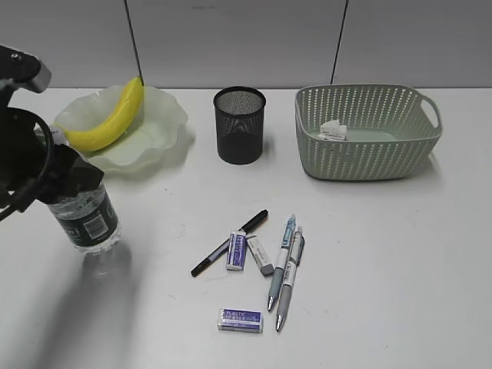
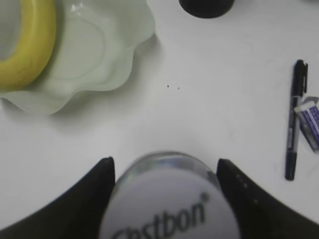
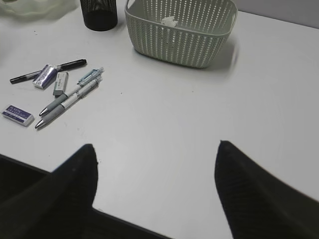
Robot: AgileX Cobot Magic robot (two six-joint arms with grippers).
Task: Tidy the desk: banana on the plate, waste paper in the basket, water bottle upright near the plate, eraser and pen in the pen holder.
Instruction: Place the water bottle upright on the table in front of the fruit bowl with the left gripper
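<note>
Sitting finished already: green mesh basket (image 1: 367,132) holding the crumpled waste paper (image 1: 334,130), and scalloped pale green plate (image 1: 123,127) carrying the banana (image 1: 110,119). Standing upright just in front of the plate, near its front rim: water bottle (image 1: 86,217), with left gripper (image 2: 164,172) closing its fingers (image 2: 97,191) around the cap end, so apparently being placed rather than released yet. Hovering well apart over bare table, spread wide and holding nothing: right gripper (image 3: 155,164). Still waiting empty: black mesh pen holder (image 1: 239,124). Still lying loose on the table (image 1: 400,254): black pen (image 1: 231,242), two grey-blue pens (image 1: 286,265), three erasers (image 1: 239,320). Judging roughly three of five items settled.
</note>
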